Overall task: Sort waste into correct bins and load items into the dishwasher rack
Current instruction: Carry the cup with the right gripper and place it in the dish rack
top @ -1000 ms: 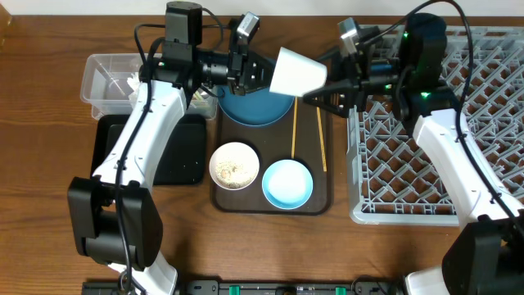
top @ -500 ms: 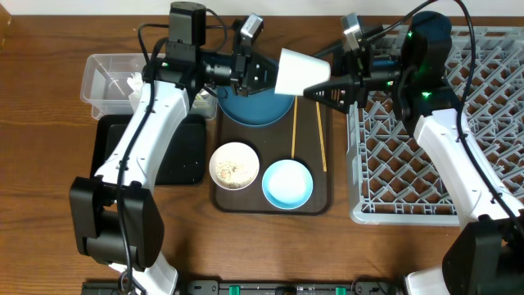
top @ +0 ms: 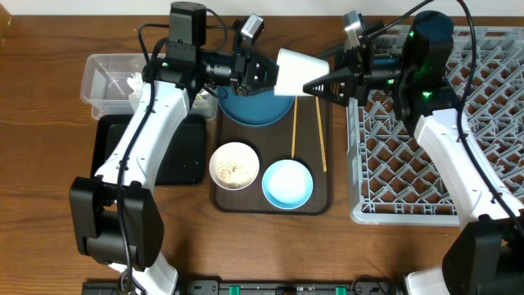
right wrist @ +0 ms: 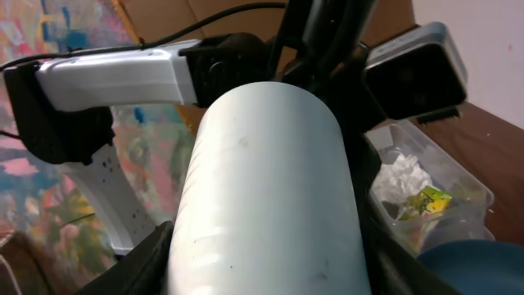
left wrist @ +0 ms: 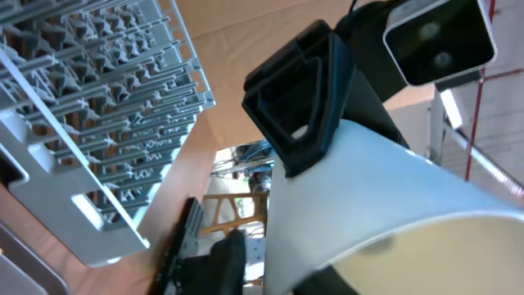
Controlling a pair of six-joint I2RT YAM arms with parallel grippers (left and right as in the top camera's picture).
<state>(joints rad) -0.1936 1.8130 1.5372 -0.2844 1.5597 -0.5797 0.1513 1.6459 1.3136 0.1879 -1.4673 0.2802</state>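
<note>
White cup [top: 296,70] is off the tabletop [top: 49,164], top centre of the overhead view, lying sideways above the dark blue bowl [top: 255,109]. Left hand [top: 266,72] is letting go of its open end. Right hand [top: 318,80] has fingers spread either side of the closed end, can't tell if they press it. Tissue [right wrist: 403,174] and snack wrapper [right wrist: 426,199] sit in the clear tub [top: 102,82], upper left

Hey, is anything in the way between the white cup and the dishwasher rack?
Nothing loose does. The white cup hangs in the air between the left gripper and right gripper; only the right arm itself crosses the gap to the dishwasher rack.
</note>
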